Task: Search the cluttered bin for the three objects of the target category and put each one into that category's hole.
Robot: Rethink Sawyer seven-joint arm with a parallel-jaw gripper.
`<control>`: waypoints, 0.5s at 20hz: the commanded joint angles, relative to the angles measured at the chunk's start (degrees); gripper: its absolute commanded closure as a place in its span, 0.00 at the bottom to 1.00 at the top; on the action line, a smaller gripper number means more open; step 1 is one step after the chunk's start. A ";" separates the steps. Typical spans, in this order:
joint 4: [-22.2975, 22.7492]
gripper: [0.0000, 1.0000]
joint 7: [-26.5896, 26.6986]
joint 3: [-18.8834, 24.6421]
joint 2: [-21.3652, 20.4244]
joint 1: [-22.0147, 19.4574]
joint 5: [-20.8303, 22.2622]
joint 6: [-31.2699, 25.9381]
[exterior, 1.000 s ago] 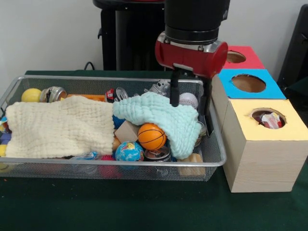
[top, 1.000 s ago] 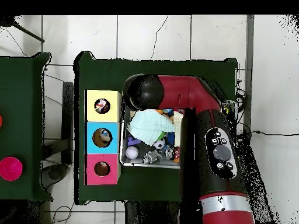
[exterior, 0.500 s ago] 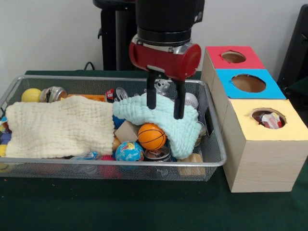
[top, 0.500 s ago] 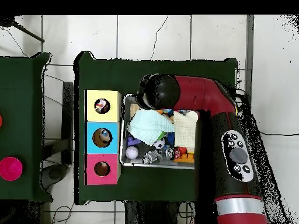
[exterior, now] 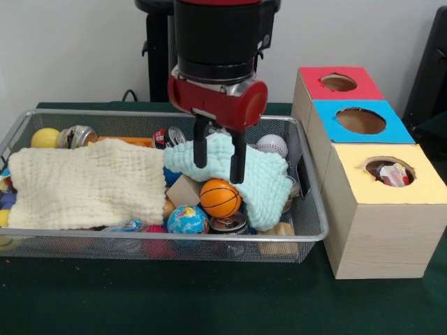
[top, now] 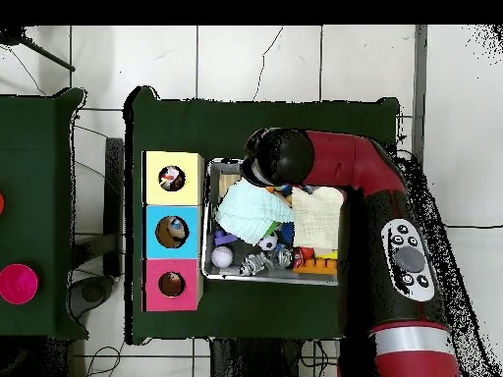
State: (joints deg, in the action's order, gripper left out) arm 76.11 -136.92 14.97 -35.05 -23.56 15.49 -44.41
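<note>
1. Front view shows the red and black claw hanging over the wire mesh bin, its two dark fingers spread apart with nothing between them, their tips in front of the mint green knitted cloth.
2. That green cloth lies bunched in the bin's right part, draped over clutter, and meets the cream knitted cloth that covers the left part.
3. An orange basketball-patterned ball sits just below the claw, partly under the green cloth's edge.
4. A blue and green globe ball lies in front of it, beside a metal can.
5. A white baseball shows at the back right, and a yellow ball in the far left corner next to another can.
6. Beside the bin on the green tabletop stand three wooden boxes with round holes: red-topped, blue-topped and yellow-topped.
7. Overhead, the arm reaches over the bin with its head above the green cloth.
</note>
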 commanded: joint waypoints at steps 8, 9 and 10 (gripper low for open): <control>11.46 0.00 9.78 3.99 3.48 -2.53 5.80 4.43; 12.02 0.00 9.64 4.06 3.61 -2.68 6.08 5.13; 12.79 0.00 9.35 4.02 3.50 -2.72 6.42 5.94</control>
State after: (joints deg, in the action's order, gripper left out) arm 80.37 -136.92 15.00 -34.08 -24.35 18.57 -43.39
